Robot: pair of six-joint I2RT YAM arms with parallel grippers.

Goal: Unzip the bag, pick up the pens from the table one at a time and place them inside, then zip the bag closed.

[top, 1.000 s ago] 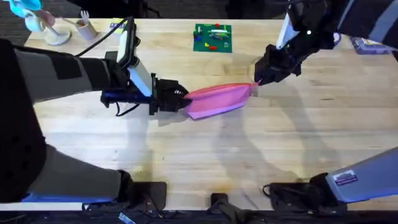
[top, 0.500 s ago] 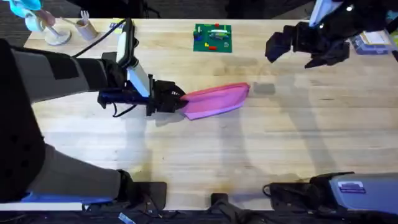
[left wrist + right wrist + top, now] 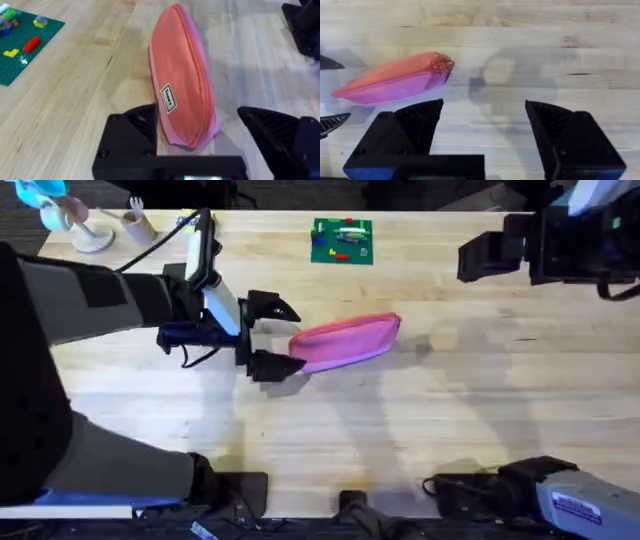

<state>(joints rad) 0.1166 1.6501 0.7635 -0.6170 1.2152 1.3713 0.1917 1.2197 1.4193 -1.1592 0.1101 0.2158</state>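
Observation:
The pink bag (image 3: 345, 340) lies flat on the wooden table (image 3: 400, 440), slightly left of the middle, and its zip looks closed. My left gripper (image 3: 274, 337) is open at the bag's left end, one finger on each side and neither pressing it. In the left wrist view the bag (image 3: 182, 85) runs away from between the black fingers (image 3: 135, 125). My right gripper (image 3: 488, 256) hangs open, raised over the far right of the table with nothing in it. From its wrist view the bag (image 3: 395, 77) lies well off to one side of my right gripper (image 3: 482, 112). The pens are out of view.
A green board with small pieces (image 3: 343, 240) sits at the table's far edge behind the bag. Cups and a small dish (image 3: 95, 228) stand at the far left corner. Some flat items (image 3: 598, 250) lie at the far right edge.
The left gripper has opened and let go of the bag's left end. The right gripper released the bag's right end, then rose and moved away to the far right.

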